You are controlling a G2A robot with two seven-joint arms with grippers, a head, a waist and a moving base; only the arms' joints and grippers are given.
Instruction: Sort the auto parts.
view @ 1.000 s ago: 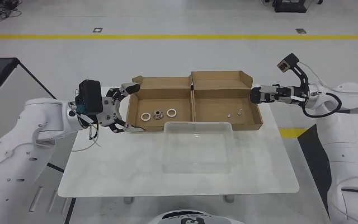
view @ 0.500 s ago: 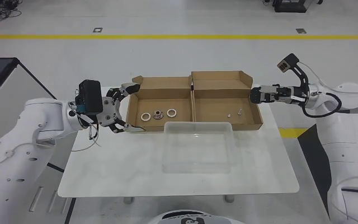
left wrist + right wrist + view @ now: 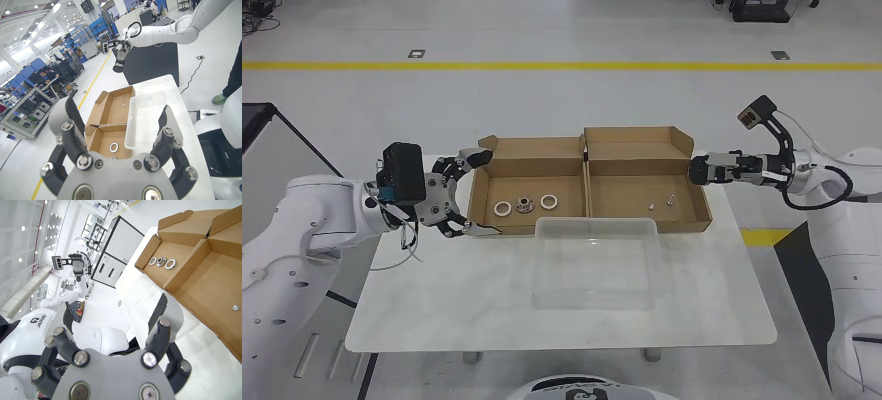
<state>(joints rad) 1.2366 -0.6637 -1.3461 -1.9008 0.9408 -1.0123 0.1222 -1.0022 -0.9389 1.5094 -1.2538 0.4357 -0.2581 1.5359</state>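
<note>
Here, left gripper [image 3: 464, 193], fingers spread, empty, hovered at table's [image 3: 442, 300] left edge; right gripper [image 3: 115, 302], fingers apart, empty, near far-right corner

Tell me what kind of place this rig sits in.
Probably an industrial robotics lab or factory hall: a yellow floor line, shelves of blue bins, and a wired equipment rack on the open floor.

Bright even overhead light; ceiling lamps [image 3: 20, 28] glare; wrist views bend at edges.
</note>
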